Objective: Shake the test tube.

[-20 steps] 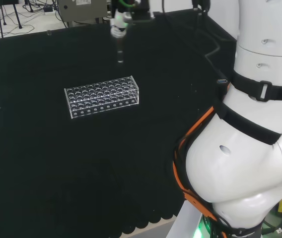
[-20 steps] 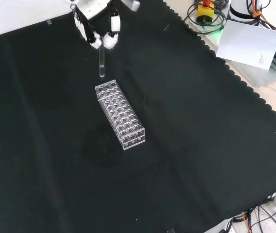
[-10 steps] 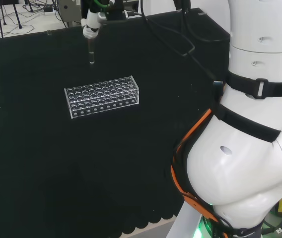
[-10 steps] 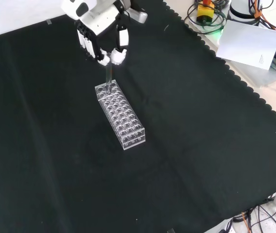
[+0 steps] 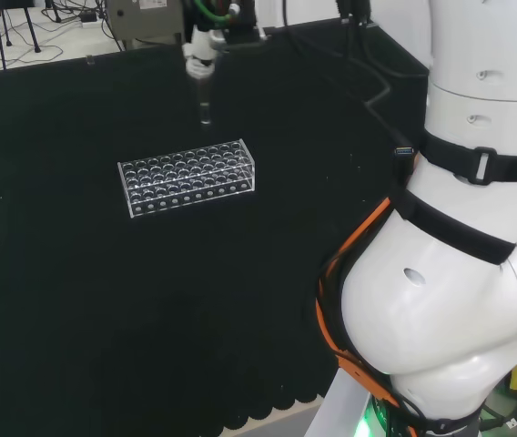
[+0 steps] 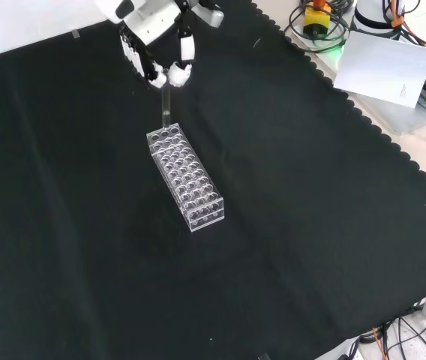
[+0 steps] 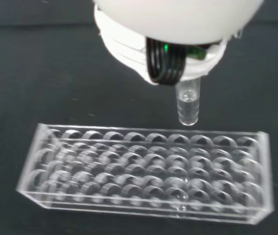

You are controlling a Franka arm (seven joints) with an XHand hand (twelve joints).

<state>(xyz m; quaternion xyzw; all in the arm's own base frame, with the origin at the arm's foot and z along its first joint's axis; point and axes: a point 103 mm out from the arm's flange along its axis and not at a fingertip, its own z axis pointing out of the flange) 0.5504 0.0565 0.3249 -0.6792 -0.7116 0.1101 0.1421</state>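
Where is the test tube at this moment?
The test tube hangs upright from the hand, in the air near the far end of the clear rack, at the front view's upper left.

Clear plastic rack (image 6: 186, 178) of many round wells lying on the black cloth (image 6: 288, 225) just below the hand (image 6: 157, 45), white paper sheet (image 6: 382, 67) on the bench well apart from it

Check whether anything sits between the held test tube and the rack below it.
Nothing visible does. The hand holds the test tube upright, its bottom clear of the rack. In the wrist view the tube hangs free over the rack's far edge, with bare black cloth around.
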